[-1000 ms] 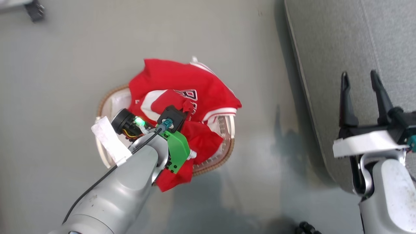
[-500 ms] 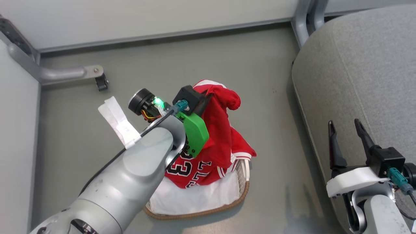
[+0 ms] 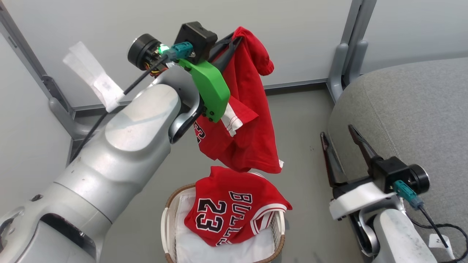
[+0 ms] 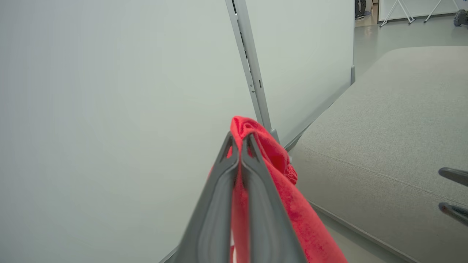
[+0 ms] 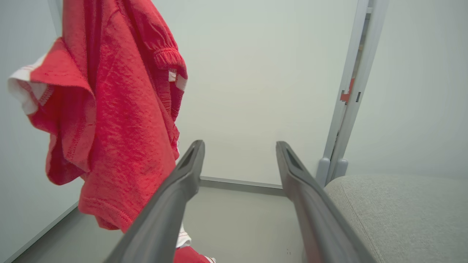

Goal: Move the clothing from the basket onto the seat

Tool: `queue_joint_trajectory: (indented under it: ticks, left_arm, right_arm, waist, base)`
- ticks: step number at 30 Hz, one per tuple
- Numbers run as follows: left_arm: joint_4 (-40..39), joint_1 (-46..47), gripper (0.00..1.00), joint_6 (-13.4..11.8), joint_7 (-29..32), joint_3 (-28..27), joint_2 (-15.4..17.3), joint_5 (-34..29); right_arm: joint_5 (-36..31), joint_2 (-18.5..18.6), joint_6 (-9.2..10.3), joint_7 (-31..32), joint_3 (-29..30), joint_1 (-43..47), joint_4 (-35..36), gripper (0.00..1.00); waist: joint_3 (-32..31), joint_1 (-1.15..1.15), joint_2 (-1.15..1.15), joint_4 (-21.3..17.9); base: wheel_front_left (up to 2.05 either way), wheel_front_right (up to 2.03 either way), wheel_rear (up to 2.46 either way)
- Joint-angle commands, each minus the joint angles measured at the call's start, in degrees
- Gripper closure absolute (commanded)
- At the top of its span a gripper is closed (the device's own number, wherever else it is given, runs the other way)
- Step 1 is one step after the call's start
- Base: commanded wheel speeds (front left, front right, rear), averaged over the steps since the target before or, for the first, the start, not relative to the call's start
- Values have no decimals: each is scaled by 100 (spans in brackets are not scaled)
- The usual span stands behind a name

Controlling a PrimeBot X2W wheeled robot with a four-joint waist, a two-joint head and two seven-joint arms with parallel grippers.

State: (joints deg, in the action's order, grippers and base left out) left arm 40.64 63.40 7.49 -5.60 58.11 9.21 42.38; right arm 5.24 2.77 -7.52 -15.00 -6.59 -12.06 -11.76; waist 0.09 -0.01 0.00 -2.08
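Held red garment (image 3: pixel 252 120) by thin fold in tight-closed left pincer (image 4: pixel 239 140), dangling below it above jersey (image 3: pixel 230 208) in basket (image 3: pixel 166 219); had right pincer (image 3: pixel 336 130) wide, empty, beside seat (image 3: pixel 409 109); probably risked fold slipping or hem snagging seat edge on swing.

Open floor (image 3: pixel 303 120) runs between basket (image 3: pixel 167 228) and seat (image 3: pixel 409 109); the far wall (image 3: pixel 292 36) and its post (image 3: pixel 348 44) block passage beyond.

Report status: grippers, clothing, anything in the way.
Left gripper shut on red garment, hanging above basket. Right gripper open, empty, by seat edge. BULLS 23 jersey in basket. Nothing seen blocking route to seat.
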Motion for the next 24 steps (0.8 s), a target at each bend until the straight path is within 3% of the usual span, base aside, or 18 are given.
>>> queue_joint_trajectory:
  ticks: [1,7,14,24]
  left_arm:
    - [-62,93,100,-6,14,-26,60,62]
    - [-302,195,100,-5,21,-92,186,248]
    - [-502,203,100,-21,71,-37,157,251]
    - [-833,194,100,-53,49,60,77,192]
  right_arm:
    - [54,23,6,-28,-145,-139,-6,0]
    - [-30,23,6,-28,-933,-716,-371,0]
    - [-68,75,6,-29,-1336,-1403,-1186,0]
    - [1139,389,6,-28,-2764,-2473,-2598,0]
  waist:
    - [-16,1,0,-40]
    - [2,1,0,-21]
    - [15,1,0,107]
    - [54,1,0,284]
  base:
    - [0,0,0]
    - [0,0,0]
    - [0,0,0]
    - [0,0,0]
